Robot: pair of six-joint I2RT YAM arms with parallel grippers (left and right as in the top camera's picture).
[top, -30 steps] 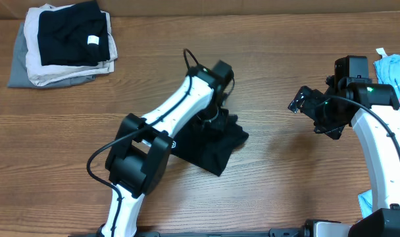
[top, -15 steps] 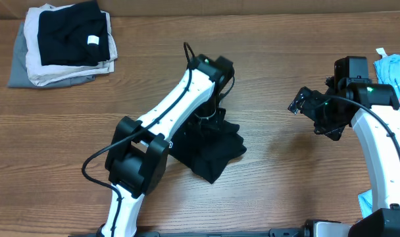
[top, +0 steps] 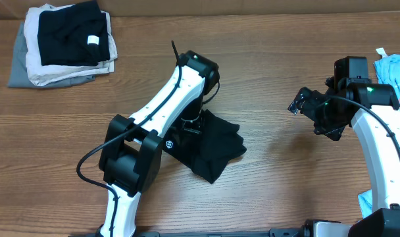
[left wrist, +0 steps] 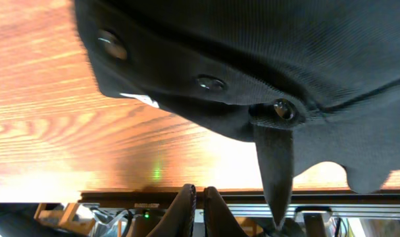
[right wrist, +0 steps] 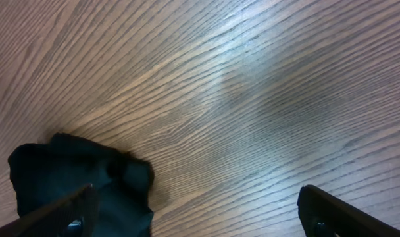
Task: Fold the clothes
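The black top [top: 213, 148] lies crumpled at the table's middle, its small white round logo [top: 167, 144] showing at its left edge. My left gripper [top: 190, 125] is over its upper left part. In the left wrist view its jaws [left wrist: 197, 209] are pressed together, and black cloth with metal snaps [left wrist: 252, 59] hangs close in front of the camera, raised off the wood. My right gripper [top: 302, 102] is open and empty, well to the right of the top. In the right wrist view its fingers [right wrist: 325, 207] stand wide apart over bare wood, with the top [right wrist: 75, 174] at lower left.
A stack of folded clothes [top: 29, 66] sits at the back left, a folded black garment with a white square tag [top: 68, 33] on top. A light blue printed shirt [top: 394, 76] lies at the right edge. The table's front edge [left wrist: 187, 192] shows in the left wrist view.
My left arm has moved left and slightly toward the front. The black top has shifted and changed shape with it, and its logo now shows more clearly. The right arm has not moved.
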